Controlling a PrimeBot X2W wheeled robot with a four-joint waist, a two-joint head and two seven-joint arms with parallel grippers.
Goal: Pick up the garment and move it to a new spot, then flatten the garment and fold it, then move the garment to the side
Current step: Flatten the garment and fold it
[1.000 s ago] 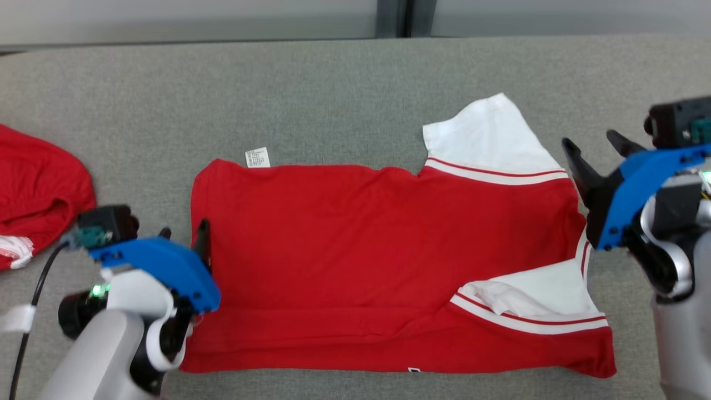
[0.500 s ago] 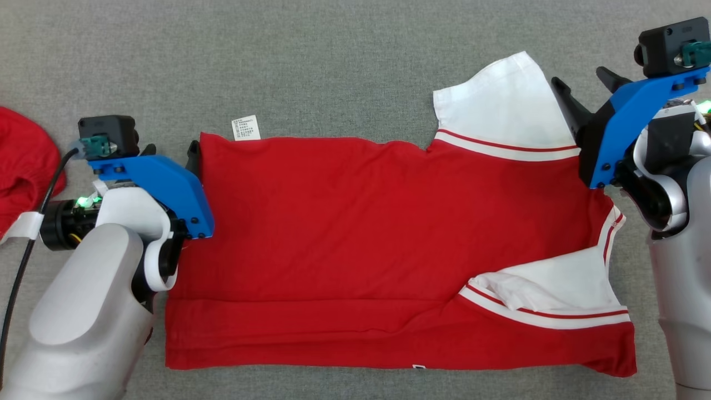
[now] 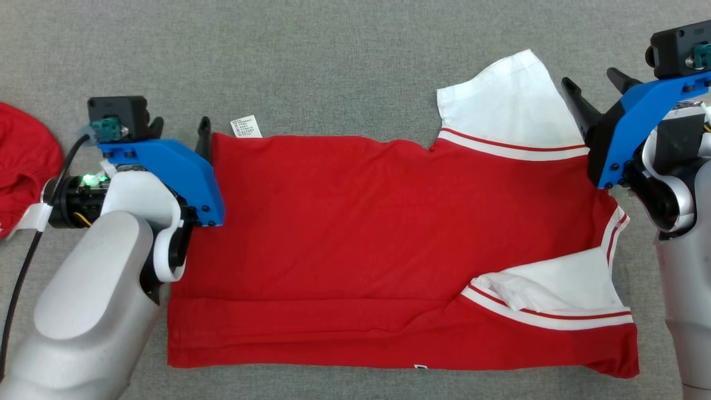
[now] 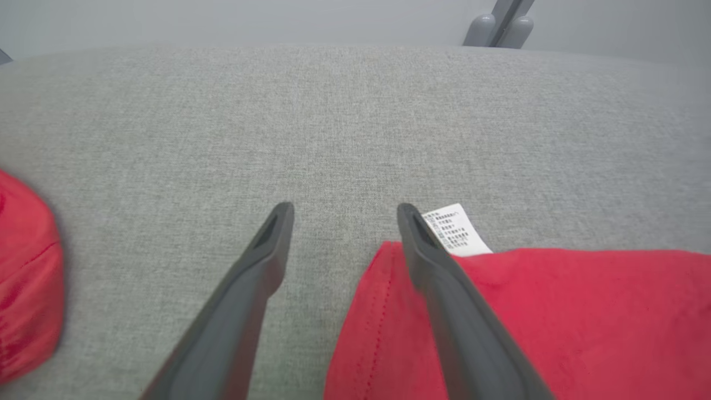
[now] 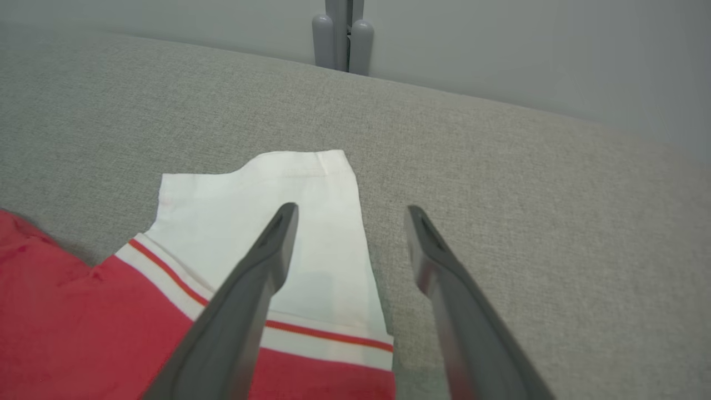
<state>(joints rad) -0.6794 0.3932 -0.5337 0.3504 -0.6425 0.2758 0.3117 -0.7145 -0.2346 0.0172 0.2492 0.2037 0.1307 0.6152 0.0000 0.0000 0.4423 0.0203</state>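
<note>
Left gripper [image 3: 179, 129] and right gripper [image 3: 591, 82] hang with fingers spread wide, holding nothing, at opposite ends of a red shirt [image 3: 361, 233] spread on the grey table [image 3: 333, 61], head view. From the left wrist, one finger crosses the shirt's far corner, just beside a white label [image 4: 451, 229]. From the right wrist, the fingers straddle a white sleeve [image 5: 233, 205] at its edge, one over cloth, the other over bare table.

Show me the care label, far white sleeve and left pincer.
care label [image 4: 452, 229], left wrist view, tag's middle.
far white sleeve [image 5: 239, 203], right wrist view, its middle.
left pincer [image 4: 344, 208], left wrist view, between its fingertips.
</note>
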